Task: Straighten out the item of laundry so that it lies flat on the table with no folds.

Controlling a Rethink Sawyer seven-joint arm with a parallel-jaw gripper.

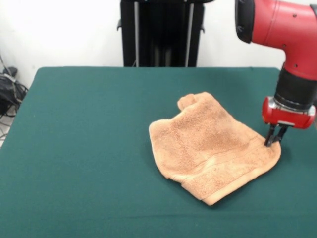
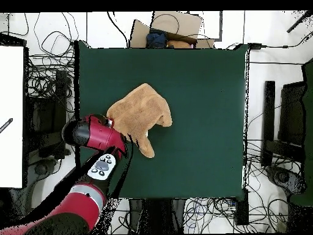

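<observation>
The peach-orange towel [image 1: 210, 148] lies crumpled on the dark green table [image 1: 89, 148], right of its middle. Its far corner [image 1: 190, 101] is bunched and folded over, and a border band runs along the near edge. No tag shows. My gripper [image 1: 274, 140] stands at the towel's right corner, its dark fingers close together and pinching the towel's edge at table level. In the overhead view the towel [image 2: 140, 113] lies left of the table's [image 2: 202, 92] middle. The red arm [image 2: 95, 134] covers the towel's lower left corner and hides the gripper's fingers there.
The black pedestal [image 1: 161, 32] stands behind the table's far edge. Cables [image 1: 10, 89] lie off the table's left side. In the overhead view a cardboard box [image 2: 168, 33] sits beyond the top edge and cables lie all around the table.
</observation>
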